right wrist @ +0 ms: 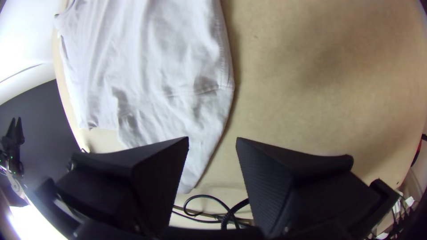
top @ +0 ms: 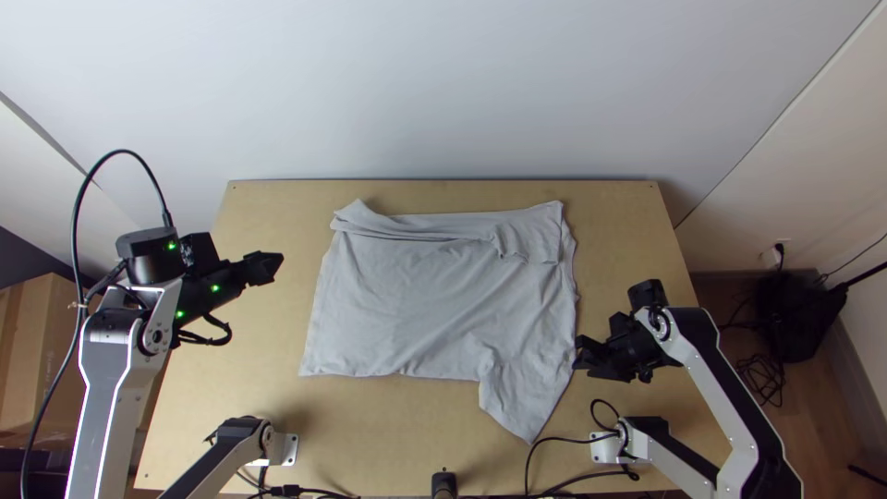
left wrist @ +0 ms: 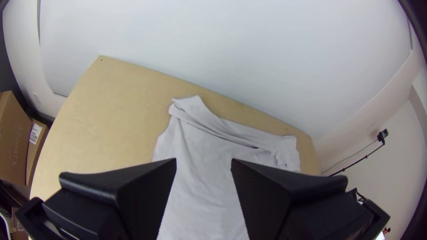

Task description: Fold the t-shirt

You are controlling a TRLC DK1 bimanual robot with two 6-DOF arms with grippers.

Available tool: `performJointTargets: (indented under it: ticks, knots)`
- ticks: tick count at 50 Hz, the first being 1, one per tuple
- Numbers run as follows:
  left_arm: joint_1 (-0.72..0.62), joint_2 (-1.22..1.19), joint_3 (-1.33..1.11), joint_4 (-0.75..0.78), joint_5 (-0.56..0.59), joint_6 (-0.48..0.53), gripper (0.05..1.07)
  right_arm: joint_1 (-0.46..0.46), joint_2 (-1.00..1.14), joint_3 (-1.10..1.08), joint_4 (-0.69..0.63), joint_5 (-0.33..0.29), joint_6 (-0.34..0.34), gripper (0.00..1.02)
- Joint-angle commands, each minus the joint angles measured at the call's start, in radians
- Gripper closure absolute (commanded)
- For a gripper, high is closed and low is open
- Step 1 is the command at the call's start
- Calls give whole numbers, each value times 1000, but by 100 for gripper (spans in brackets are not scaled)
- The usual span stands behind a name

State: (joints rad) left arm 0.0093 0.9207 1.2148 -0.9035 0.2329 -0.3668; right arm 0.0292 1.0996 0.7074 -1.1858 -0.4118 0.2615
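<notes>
Grey t-shirt [top: 416, 314] mid-table [top: 624, 249], its 12 o'clock side turned inward as a loose band [top: 434, 225], one sleeve [top: 524, 402] jutting toward 5. The left gripper [left wrist: 203, 160] stands off at 10 o'clock, the right gripper [right wrist: 212, 138] near the cloth's edge at 4; each has its fingers apart, holding nothing. Likely the first side fold is roughly made; next, pinch that sleeve and fold it toward 12.

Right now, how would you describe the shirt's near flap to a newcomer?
On the light wooden table lies a pale grey t-shirt. At its near right, a flap juts out and narrows to a point. That tapering end sets it apart from the long band along the far side.
</notes>
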Motion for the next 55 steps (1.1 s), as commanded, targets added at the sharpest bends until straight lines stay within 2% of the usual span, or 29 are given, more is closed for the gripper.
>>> performJointTargets:
  ticks: [1,7,13,17,29,55]
  knots:
    - [9,-40,-40,-17,9,16,45,32,59,-31,14,-9,24,55]
    - [14,-46,-46,-26,9,17,45,46,109,-39,31,-13,24,55]
    - [15,-42,-49,-26,9,20,45,49,148,-48,55,-13,22,45]
    - [15,-36,-47,-25,9,20,45,49,172,-52,83,-13,18,42]
    - [14,-23,-55,-15,9,20,45,14,210,-39,180,-12,13,42]
    - [14,-2,-35,-12,8,23,45,-2,290,-71,295,-12,13,47]
